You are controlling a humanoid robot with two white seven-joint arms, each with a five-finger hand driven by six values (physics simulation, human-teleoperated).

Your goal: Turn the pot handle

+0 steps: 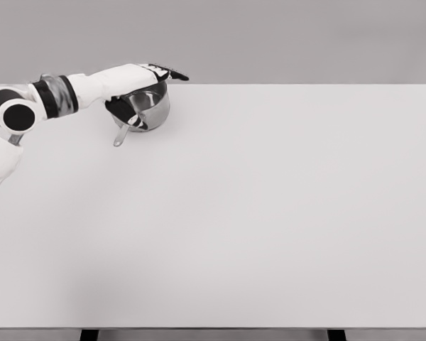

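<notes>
Reaching over the steel pot (148,108) at the tabletop's (255,213) far left, the left robot hand (150,77) lies flat, fingers extended, holding nothing; the pot handle (121,134) points toward the front.

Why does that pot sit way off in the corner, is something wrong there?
Nothing looks spilled or broken. The metal pot stands upright near the far left edge of the white table, its handle pointing toward the robot. The left hand lies over its rim, hiding part of it.
</notes>
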